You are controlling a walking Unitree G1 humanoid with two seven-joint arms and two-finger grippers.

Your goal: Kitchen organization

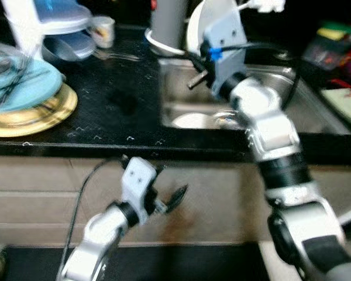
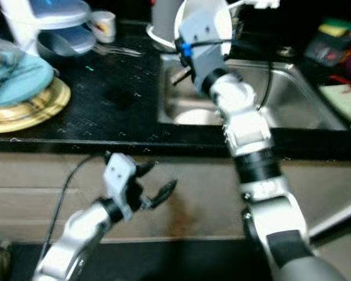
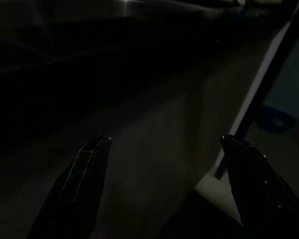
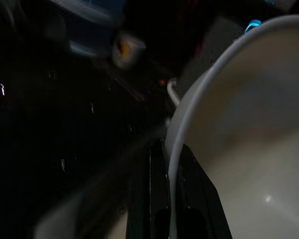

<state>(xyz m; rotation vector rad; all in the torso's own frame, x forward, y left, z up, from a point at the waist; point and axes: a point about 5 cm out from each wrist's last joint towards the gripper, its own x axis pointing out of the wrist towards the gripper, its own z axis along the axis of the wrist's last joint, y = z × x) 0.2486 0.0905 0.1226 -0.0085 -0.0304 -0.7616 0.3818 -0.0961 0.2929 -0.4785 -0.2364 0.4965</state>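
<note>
My right arm (image 1: 263, 123) reaches over the steel sink (image 1: 178, 88). Its gripper (image 4: 172, 149) is shut on the rim of a white plate (image 4: 249, 139), held upright above the back of the sink (image 1: 194, 26). In the right wrist view one black finger (image 4: 157, 169) lies on each side of the rim. My left gripper (image 1: 169, 184) stands open and empty below the counter edge, in front of the beige cabinet front (image 1: 222, 199). The left wrist view is dark, with both fingers (image 3: 84, 174) spread wide.
The black counter (image 1: 117, 99) carries a light blue plate (image 1: 23, 88) on a yellow plate (image 1: 44, 114) at the left, stacked bluish bowls (image 1: 64, 20) and a small cup (image 1: 103, 30) behind. A grey cylinder (image 1: 168, 23) stands by the sink. Another white dish (image 1: 193, 120) lies in the sink.
</note>
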